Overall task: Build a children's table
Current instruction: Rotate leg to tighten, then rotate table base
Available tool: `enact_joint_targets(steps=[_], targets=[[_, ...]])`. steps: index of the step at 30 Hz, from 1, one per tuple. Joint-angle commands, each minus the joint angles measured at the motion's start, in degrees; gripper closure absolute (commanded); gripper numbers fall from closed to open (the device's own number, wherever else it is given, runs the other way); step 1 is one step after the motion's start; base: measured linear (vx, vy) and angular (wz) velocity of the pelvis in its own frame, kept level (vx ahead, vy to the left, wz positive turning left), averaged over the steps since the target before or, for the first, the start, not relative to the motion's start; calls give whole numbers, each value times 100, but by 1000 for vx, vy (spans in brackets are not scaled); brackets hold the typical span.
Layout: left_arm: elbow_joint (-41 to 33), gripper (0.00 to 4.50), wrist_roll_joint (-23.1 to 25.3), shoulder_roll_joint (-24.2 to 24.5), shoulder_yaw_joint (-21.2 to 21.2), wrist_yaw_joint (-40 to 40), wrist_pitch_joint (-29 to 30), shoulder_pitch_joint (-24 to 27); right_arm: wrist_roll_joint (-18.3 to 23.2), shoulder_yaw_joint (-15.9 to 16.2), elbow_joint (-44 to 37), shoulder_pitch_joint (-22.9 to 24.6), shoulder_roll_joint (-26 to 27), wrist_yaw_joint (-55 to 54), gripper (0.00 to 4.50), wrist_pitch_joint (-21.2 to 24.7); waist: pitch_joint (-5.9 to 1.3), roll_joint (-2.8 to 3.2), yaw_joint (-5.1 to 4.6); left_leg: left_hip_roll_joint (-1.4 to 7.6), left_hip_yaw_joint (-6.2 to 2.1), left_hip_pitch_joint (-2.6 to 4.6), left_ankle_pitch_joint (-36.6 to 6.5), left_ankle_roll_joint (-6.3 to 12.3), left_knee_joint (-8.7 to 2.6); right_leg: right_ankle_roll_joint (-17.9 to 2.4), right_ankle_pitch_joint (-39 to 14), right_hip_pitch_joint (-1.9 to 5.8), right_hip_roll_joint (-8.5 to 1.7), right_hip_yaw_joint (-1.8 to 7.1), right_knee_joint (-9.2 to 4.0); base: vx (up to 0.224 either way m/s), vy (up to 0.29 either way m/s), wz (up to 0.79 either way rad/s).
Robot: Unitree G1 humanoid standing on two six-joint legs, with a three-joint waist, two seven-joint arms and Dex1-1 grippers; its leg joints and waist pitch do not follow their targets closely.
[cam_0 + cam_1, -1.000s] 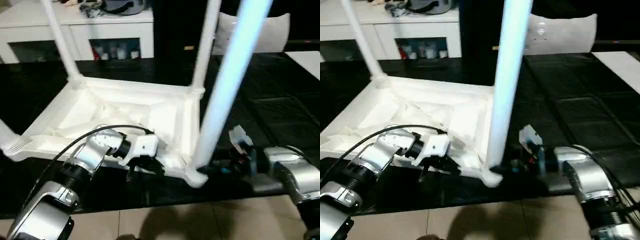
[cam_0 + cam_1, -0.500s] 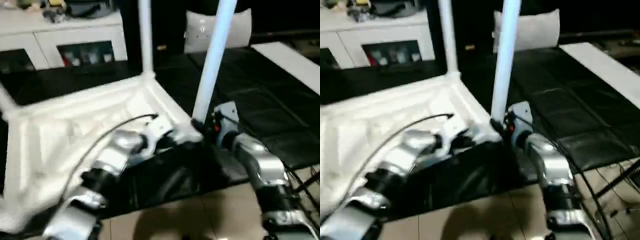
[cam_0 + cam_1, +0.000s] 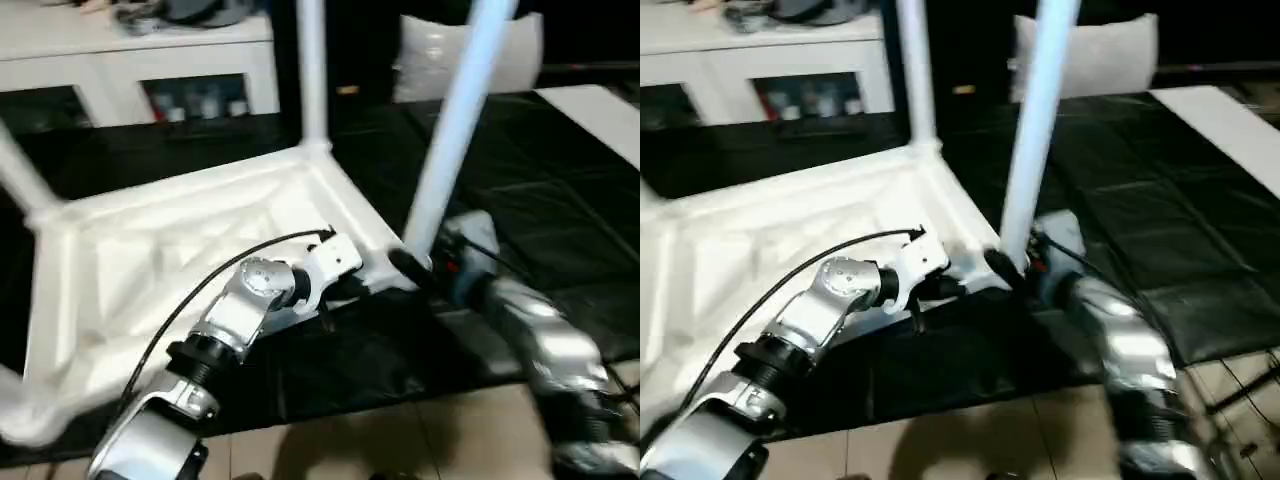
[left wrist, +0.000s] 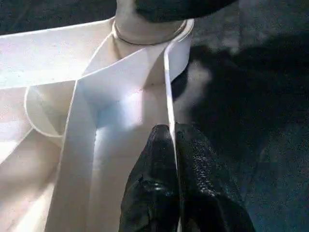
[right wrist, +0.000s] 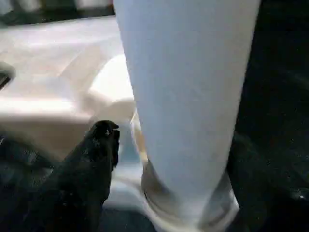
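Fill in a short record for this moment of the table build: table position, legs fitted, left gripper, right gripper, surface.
Table position: tabletop upside down, ribbed underside up
Legs fitted: near leg and far leg upright in corner sockets; another at the left edge
Left gripper: shut on the tabletop's thin rim
Right gripper: at the near leg's base, grip unclear
Surface: black mat

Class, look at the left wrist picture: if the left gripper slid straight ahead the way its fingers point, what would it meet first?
Most likely the corner socket holding the near leg. The left gripper is pinched on the table's side wall, which runs straight to that corner.
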Motion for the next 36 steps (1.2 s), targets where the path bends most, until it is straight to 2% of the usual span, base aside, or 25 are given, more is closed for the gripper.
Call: enact_joint_targets(steps=[1,3,4,5,8,10,12,13,15,17,19,21,22,25,27,29,30,31,33,34,36], targets=[[85,450,152,135,-116,-89,-371,-142,237,19,-369,222,-276,665,58,-30,-383,-42,44,411,-160,38,-765,582,-392,-584,-1689,343,-523,439,-424,0,0,0],[163,450,198,226,-129,-110,-493,-160,307,-34,-511,370,-465,908,57,-11,-393,-36,97,413,-161,36,-774,564,-394,-563,-1702,350,-528,442,-408,0,0,0],[218,450,195,276,-108,-99,-578,-179,360,-145,-577,507,-640,1076,27,-28,-389,-53,102,415,-165,34,-780,568,-400,-552,-1732,351,-527,433,-418,0,0,0],[243,450,182,307,-90,-96,-627,-185,400,-243,-611,599,-749,1150,18,-27,-390,-64,119,408,-157,39,-784,566,-389,-514,-1777,351,-524,434,-425,0,0,0],[223,450,175,359,-103,-114,-739,-154,478,-372,-651,708,-869,1157,9,-14,-378,-84,115,393,-163,15,-775,545,-394,-468,-1970,354,-531,413,-453,0,0,0],[125,450,77,403,-95,-216,-862,-41,723,-438,-894,886,-1008,1323,9,107,-381,-78,116,377,-154,32,-809,553,-383,-398,-2130,342,-517,402,-483,0,0,0],[26,450,-7,383,-52,-249,-889,35,878,-441,-1125,978,-1022,1437,9,229,-383,-76,118,383,-165,12,-790,591,-389,-371,-2112,349,-520,395,-477,0,0,0],[-76,407,-119,363,-10,-334,-774,82,975,-410,-1289,1023,-1005,1504,0,295,-390,-71,112,397,-171,9,-749,598,-391,-388,-2028,347,-513,393,-463,0,0,0],[-247,407,-311,350,41,-501,-659,159,1123,-348,-1530,1079,-972,1597,0,391,-392,-50,123,412,-177,13,-706,626,-393,-444,-1941,339,-524,400,-454,0,0,0],[-405,378,-426,368,57,-602,-603,238,1222,-277,-1705,1113,-942,1668,0,478,-394,-41,135,425,-174,27,-699,612,-394,-493,-1872,321,-521,411,-440,0,0,0],[-755,368,-441,499,61,-567,-573,447,1399,-21,-2020,1084,-838,1725,0,629,-386,-16,153,454,-188,13,-726,575,-416,-588,-1729,323,-523,424,-408,0,0,0],[-960,357,-489,574,115,-556,-510,557,1436,87,-2102,1030,-768,1710,0,654,-390,-15,156,458,-189,33,-763,544,-422,-593,-1726,324,-532,427,-403,0,0,0],[-1202,346,-524,679,191,-519,-421,687,1457,179,-2176,967,-677,1670,0,676,-383,2,153,458,-192,39,-863,458,-432,-575,-1850,324,-542,425,-408,0,0,0],[-1628,322,-551,978,333,-588,-205,942,1478,283,-2232,840,-484,1561,0,715,-364,8,129,439,-196,30,-952,366,-447,-496,-2057,325,-531,420,-435,0,0,0],[-1793,308,-534,1139,416,-609,-109,1047,1467,354,-2239,786,-389,1495,0,715,-346,14,99,416,-194,49,-1082,291,-454,-416,-2254,303,-516,416,-465,0,0,0],[-2241,286,-576,1569,658,-654,164,1301,1301,596,-2179,654,-125,1302,0,630,-347,25,88,427,-205,63,-1126,234,-468,-391,-2277,293,-514,424,-455,0,0,0],[-2339,280,-593,1656,717,-660,239,1352,1251,645,-2147,621,-59,1245,0,600,-348,37,63,436,-222,45,-1131,181,-484,-449,-2162,300,-521,432,-411,0,0,0],[-2430,274,-617,1715,745,-649,315,1393,1232,678,-2133,604,-27,1195,0,586,-337,40,41,422,-211,49,-1160,189,-489,-443,-2174,289,-502,432,-431,0,0,0],[-2538,266,-632,1834,819,-652,378,1458,1139,744,-2044,536,62,1081,0,522,-345,83,80,444,-208,114,-1203,125,-485,-497,-2035,263,-497,456,-412,0,0,0],[-2833,256,-667,2162,953,-765,620,1642,956,836,-1764,323,331,759,0,449,-344,103,65,444,-225,82,-1221,58,-513,-555,-1918,281,-496,460,-370,0,0,0],[-2977,243,-684,2325,1016,-846,743,1737,842,882,-1595,196,488,569,0,411,-335,101,45,434,-216,104,-1337,-20,-523,-603,-1893,273,-502,477,-363,0,0,0]])
